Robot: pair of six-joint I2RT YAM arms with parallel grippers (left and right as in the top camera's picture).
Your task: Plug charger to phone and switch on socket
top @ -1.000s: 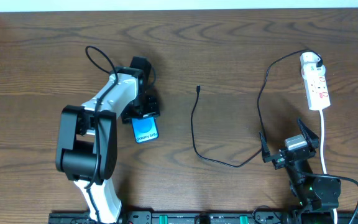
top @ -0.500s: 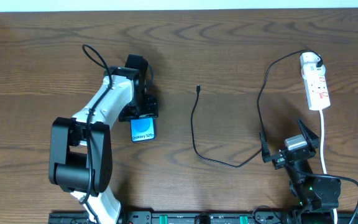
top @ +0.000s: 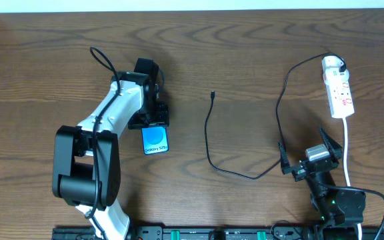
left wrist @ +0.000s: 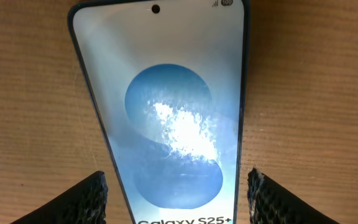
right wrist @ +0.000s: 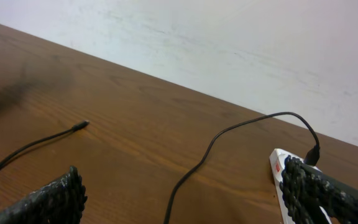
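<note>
The socket lies at the far right of the table and holds 1 thing: the charger's plug, seated in its far end. From there the charger cable arcs toward the middle, drops down the right side, loops near the front and climbs to its tip. The tip lies loose on the wood at mid-table, well apart from the phone.

The phone lies flat, screen up, left of centre, with its white text band at the near end. The left gripper hangs over the phone's far end and hides it from above. It is released: in the wrist view its 2 fingers stand on either side of the phone, with a thin strip of wood showing between each pad and the phone's edge.

The right gripper sits near the front right, spread wide and grasping nothing. The charger cable passes just to its left. A white cord runs from the socket's near end down past its right side. In its wrist view 1 finger partly covers the socket.
</note>
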